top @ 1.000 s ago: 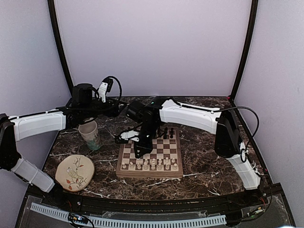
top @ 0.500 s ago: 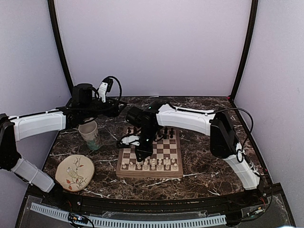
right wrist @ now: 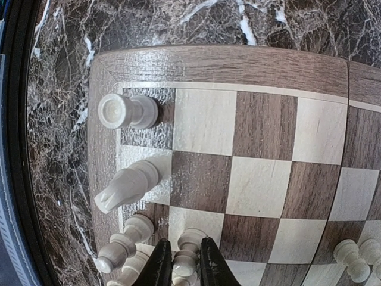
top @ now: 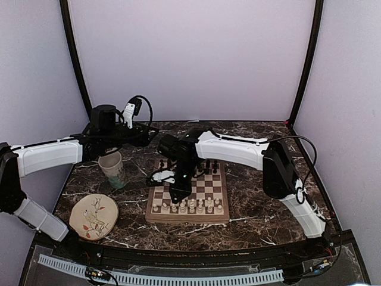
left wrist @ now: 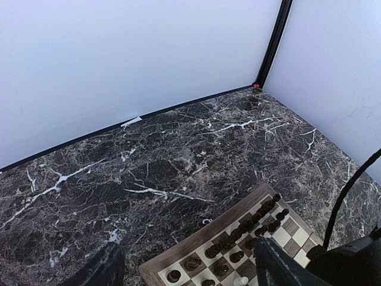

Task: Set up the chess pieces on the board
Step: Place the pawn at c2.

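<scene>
**A:** What lies nearest?

**B:** The bird-patterned plate (top: 94, 215), at the near left of the desk (top: 262, 211) and well off the board (top: 218, 186). Next come the cream-white pieces (top: 190, 206), lined along the board's two near rows.

**A:** And the right arm?

**B:** The right pincer (right wrist: 184, 244) is down over the board's near left corner. A second ago the arm sat a little higher and further right. It has swung in and sunk, and over the last half second it has hardly stirred.

**A:** Is it pinching anything?

**B:** Its fingers (right wrist: 159, 268) stand close on either side of a white pawn (right wrist: 184, 266), which looks upright in the pawn row. I cannot tell whether they press it or have just let go.

**A:** What does that mean for the job?

**B:** I judge this pawn is being set on its square, near the knight (right wrist: 128, 186) and the corner rook (right wrist: 123, 111). The next move calls for a straight lift, since a neighbouring pawn (right wrist: 122, 245) stands just beside it and could be tipped.

**A:** And further back?

**B:** The dark pieces (top: 207, 165) stand along the far rows, and the mug (top: 112, 167) sits left of the board. The left pincer (left wrist: 186, 244) hangs beyond, spread wide with nothing in it, just as it was a second ago.
</scene>
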Motion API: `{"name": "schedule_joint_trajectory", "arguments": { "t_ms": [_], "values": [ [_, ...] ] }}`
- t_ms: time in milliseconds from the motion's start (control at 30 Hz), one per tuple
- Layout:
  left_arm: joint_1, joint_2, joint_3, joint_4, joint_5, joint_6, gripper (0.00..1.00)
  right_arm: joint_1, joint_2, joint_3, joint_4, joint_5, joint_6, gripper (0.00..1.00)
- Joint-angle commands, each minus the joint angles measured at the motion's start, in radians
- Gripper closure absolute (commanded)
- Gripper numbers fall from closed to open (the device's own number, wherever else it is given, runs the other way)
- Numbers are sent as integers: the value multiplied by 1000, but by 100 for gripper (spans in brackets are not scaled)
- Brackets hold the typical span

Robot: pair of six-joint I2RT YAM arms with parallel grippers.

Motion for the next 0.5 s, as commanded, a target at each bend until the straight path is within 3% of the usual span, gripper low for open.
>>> {"name": "schedule_joint_trajectory", "arguments": {
  "t_ms": [0, 367, 467],
  "values": [
    [2, -27, 20, 1, -2, 10, 23, 4, 18, 16, 7, 11, 6, 80],
    [3, -19, 21, -2, -11, 10, 23, -34, -50, 40, -18, -22, 12, 73],
    [3, -4, 44, -41, -23, 24, 29, -71, -110, 22, -22, -46, 4, 72]
  ]
}}
